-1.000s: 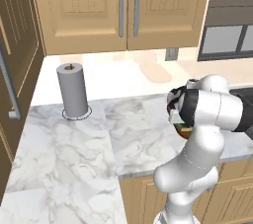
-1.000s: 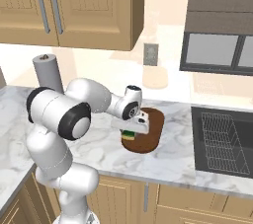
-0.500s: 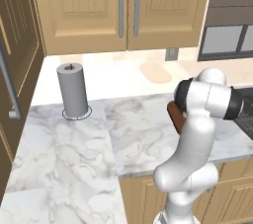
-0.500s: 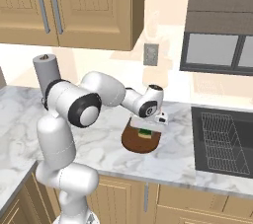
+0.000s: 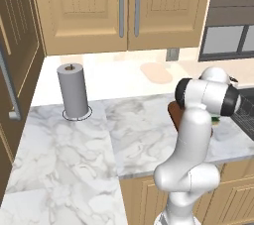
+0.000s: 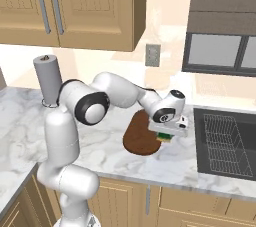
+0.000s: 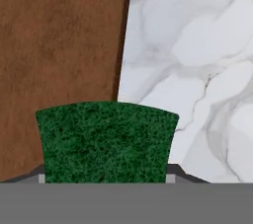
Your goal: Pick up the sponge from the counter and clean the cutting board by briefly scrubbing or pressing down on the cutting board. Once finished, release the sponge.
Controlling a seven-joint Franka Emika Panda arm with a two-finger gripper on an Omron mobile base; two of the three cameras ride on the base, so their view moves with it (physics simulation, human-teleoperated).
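Note:
The green sponge (image 7: 106, 141) sits between my gripper's (image 7: 106, 176) fingertips, which are shut on it. It hovers low over the right edge of the dark brown cutting board (image 7: 59, 45), partly over the board and partly over the white marble counter (image 7: 197, 45). From the right base view, the gripper (image 6: 167, 133) holds the sponge (image 6: 164, 138) pointing down at the right end of the oval cutting board (image 6: 141, 135). In the left base view the arm hides most of the board (image 5: 174, 112); a green speck of the sponge (image 5: 214, 118) peeks out beside the wrist.
A grey paper-towel roll (image 6: 47, 80) stands at the back left of the counter (image 6: 100, 138). A dark sink with a wire rack (image 6: 227, 141) lies just right of the gripper. Wooden cabinets hang overhead, and a wall outlet (image 6: 152, 55) is behind the board.
The arm has swung right across the cutting board with the sponge held, from the board's left edge to its right edge near the sink.

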